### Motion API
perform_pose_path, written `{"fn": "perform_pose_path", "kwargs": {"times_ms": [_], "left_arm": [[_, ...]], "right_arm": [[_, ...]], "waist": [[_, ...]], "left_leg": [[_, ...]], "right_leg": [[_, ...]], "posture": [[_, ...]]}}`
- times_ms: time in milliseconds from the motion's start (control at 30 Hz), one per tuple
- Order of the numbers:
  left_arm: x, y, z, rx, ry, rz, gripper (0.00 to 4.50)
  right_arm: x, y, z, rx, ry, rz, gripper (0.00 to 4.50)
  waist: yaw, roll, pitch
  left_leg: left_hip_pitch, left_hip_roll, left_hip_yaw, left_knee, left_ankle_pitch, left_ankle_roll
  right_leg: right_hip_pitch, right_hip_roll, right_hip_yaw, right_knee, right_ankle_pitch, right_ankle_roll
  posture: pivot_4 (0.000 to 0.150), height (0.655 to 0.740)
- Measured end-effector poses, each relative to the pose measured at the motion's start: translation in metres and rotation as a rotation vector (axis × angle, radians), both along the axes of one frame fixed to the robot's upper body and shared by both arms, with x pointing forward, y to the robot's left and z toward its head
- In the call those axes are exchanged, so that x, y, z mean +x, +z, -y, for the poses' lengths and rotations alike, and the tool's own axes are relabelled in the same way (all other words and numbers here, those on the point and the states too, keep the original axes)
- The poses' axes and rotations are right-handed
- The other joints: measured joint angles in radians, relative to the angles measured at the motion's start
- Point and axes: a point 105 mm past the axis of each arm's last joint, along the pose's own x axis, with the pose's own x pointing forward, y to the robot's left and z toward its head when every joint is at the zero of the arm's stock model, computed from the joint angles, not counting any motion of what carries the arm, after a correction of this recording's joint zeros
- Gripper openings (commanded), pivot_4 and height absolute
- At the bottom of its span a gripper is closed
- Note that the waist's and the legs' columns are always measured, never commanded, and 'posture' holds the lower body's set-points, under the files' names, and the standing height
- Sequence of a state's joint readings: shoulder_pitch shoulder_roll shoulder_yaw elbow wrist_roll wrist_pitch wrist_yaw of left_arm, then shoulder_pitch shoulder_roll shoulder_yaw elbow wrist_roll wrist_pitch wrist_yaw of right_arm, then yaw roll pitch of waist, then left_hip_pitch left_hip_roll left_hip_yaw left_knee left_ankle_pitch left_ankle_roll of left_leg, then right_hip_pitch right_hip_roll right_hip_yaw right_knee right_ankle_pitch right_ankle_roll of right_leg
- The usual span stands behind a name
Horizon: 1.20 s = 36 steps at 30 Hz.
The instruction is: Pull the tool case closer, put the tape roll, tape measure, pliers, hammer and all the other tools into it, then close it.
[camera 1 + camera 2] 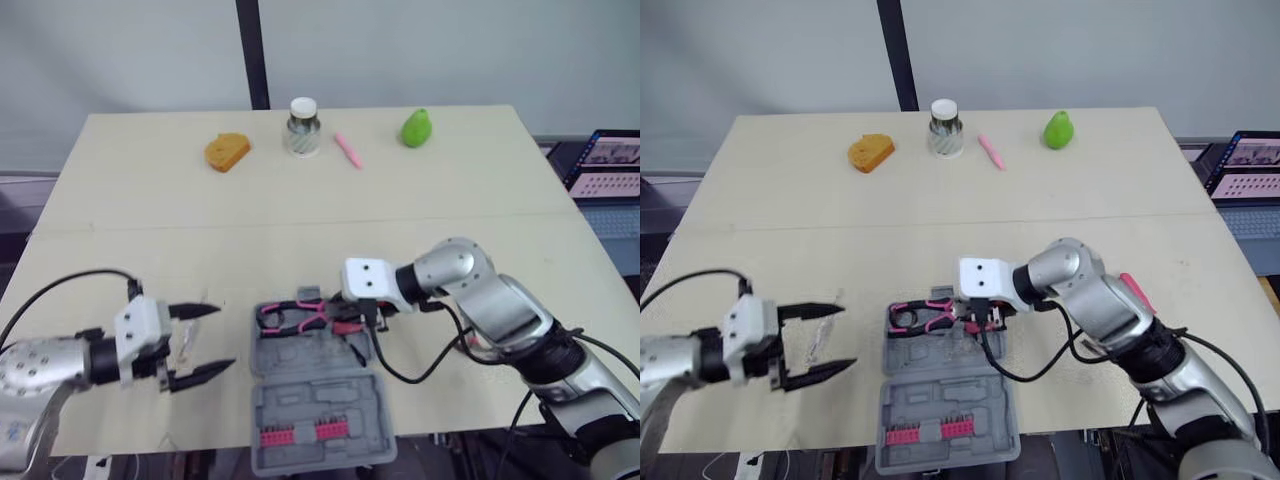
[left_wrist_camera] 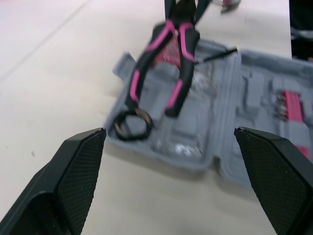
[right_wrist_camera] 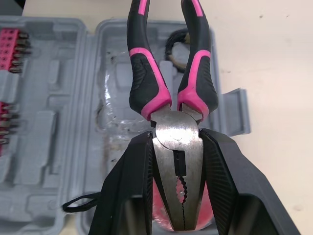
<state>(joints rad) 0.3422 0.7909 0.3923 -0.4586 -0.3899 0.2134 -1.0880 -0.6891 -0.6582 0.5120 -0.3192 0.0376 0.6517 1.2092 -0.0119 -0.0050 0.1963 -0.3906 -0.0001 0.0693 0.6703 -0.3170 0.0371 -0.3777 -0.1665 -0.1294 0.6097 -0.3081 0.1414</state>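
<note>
Between the right gripper's (image 3: 176, 147) fingers: pliers (image 3: 147, 85), clamped on the metal head, pink-black handles pointing away from the claw. Right wrist view gives that grip; in the head views it's tucked under the wrist block. Just under the handles: open tool case (image 1: 310, 400). Left wrist view adds a black ring (image 2: 131, 125) lying in the tray below the handle tips; handle-to-tray contact can't tell. Pink bit rows (image 1: 300, 435) in the other half. Left gripper (image 1: 222, 338) beside the case, fingers spread wide, holding nothing. Well beyond the claw, at the far edge of the table (image 1: 150, 220): orange item (image 1: 228, 152), jar (image 1: 302, 127), pink pen (image 1: 348, 150), green fruit (image 1: 416, 128).
</note>
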Motion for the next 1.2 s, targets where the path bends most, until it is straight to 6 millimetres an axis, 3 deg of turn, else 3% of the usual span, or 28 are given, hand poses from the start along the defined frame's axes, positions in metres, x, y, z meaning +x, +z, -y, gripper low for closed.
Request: {"fn": "perform_pose_path", "kwargs": {"times_ms": [167,467,1200], "left_arm": [[-0.02,-0.007,-0.009,0.034,-0.016,-0.006,4.5],[-0.032,-0.014,-0.014,0.035,-0.024,0.002,4.5],[-0.033,-0.019,-0.013,0.035,0.002,0.01,4.5]], "right_arm": [[-0.014,-0.007,-0.004,-0.024,0.003,-0.038,0.95],[-0.024,-0.022,-0.003,-0.055,-0.06,-0.077,0.95],[-0.021,-0.036,-0.013,-0.074,-0.071,-0.025,0.95]], "waist": [[0.009,0.0,0.0],[0.008,0.0,0.0],[0.007,0.0,0.0]], "left_leg": [[0.0,0.0,0.0,0.0,0.0,0.0],[0.0,0.0,0.0,0.0,-0.001,0.0],[0.0,0.0,0.0,0.0,-0.001,0.0]], "right_leg": [[0.0,0.0,0.0,-0.001,0.0,0.0],[0.0,-0.001,0.0,-0.001,0.0,-0.001],[0.0,0.0,-0.001,-0.001,0.0,-0.001]], "posture": [[0.15,0.74],[0.15,0.74],[0.15,0.74]]}}
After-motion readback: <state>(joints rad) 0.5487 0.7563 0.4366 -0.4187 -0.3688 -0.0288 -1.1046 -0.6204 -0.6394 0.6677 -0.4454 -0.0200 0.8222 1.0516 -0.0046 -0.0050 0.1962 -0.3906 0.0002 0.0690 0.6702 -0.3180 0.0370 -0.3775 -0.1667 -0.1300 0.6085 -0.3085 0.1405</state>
